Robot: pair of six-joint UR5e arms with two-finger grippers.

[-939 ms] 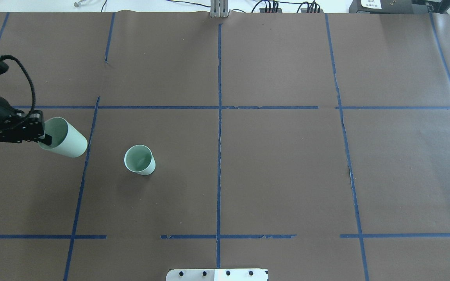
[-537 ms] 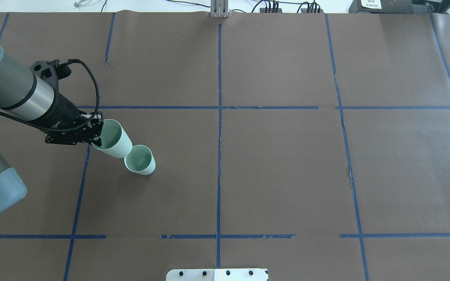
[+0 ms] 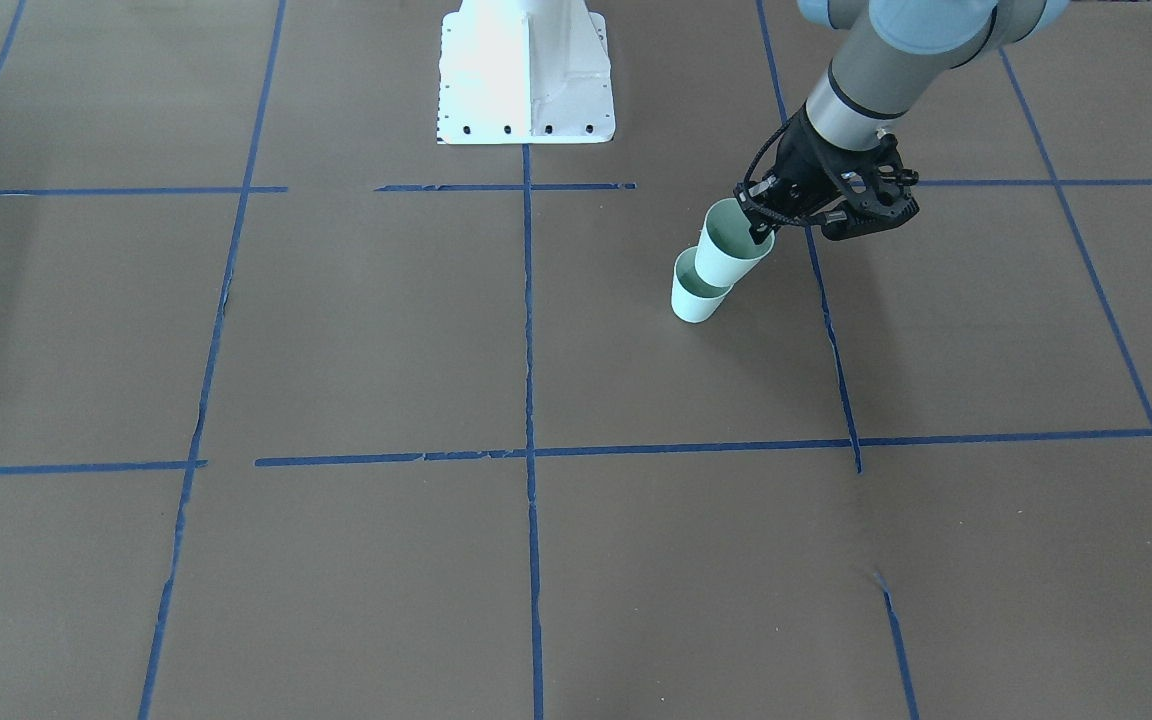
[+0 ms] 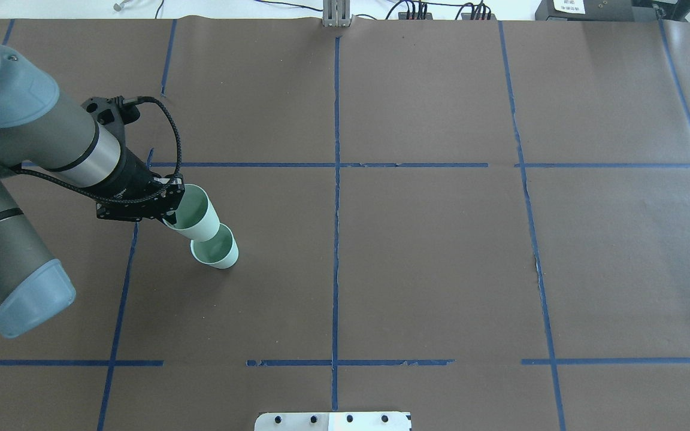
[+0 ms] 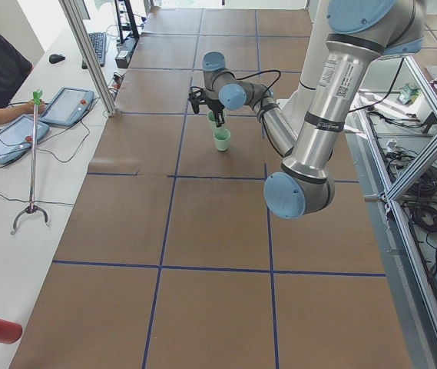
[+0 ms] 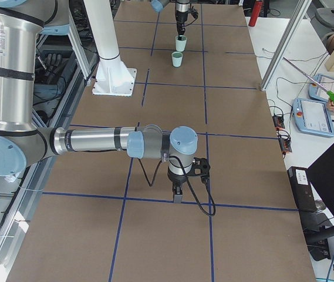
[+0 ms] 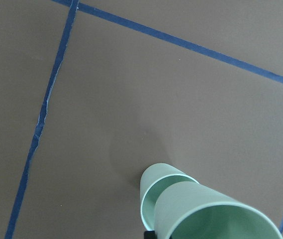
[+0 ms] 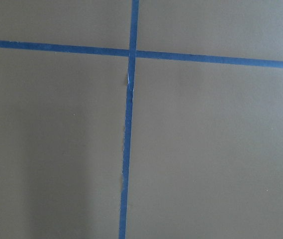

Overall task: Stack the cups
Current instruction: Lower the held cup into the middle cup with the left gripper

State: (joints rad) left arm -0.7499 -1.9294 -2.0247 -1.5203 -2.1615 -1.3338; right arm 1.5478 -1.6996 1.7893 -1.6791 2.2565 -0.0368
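Shows the placing step: holds the upper cup by its rim in the clenched left gripper, tilted above the mouth of the standing cup on the left of the table, and next calls for levelling, centring, lowering, then release.

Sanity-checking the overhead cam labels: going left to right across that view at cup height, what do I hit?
left arm → held cup → standing cup → centre tape line. The two cups overlap slightly, and the held one sits further left.
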